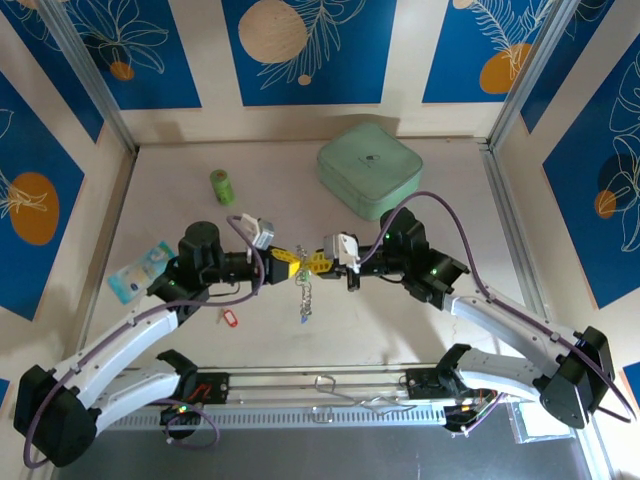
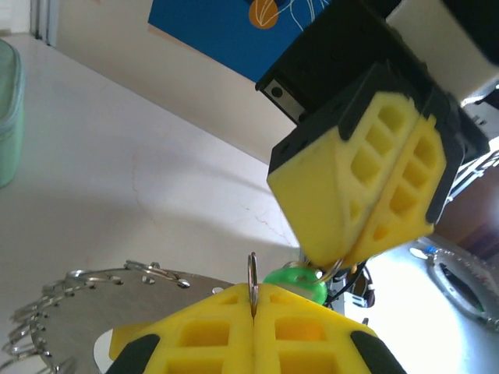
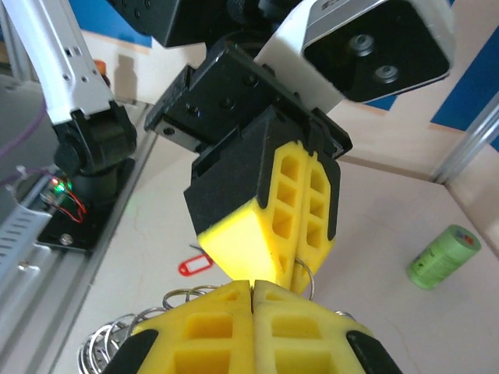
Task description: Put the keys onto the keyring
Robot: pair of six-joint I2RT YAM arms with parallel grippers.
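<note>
Well, my left arm [image 1: 120,345] and right arm [image 1: 510,325] both bow in from the near corners, elbows out, and meet nose to nose over the middle of the smooth, pale table [image 1: 420,320]. Behind them sits a rounded, mint-green box [image 1: 368,168], well apart from me.

The keyring [image 1: 303,297] dangles between my wrists. It is silvery, with a jagged rim of wire loops. My left claw [image 1: 287,262] has its ribbed yellow pads [image 2: 210,335] pressed together on one thin loop of it, which stands up out of the seam. My right claw [image 1: 314,265] is closed too, nipping the green-tagged key [image 2: 296,282] at its tips, just beside that loop.

A small green roll [image 1: 221,186] stands far left, with bare table around it. The red-tagged key [image 1: 229,317] lies flat near my left forearm.
</note>
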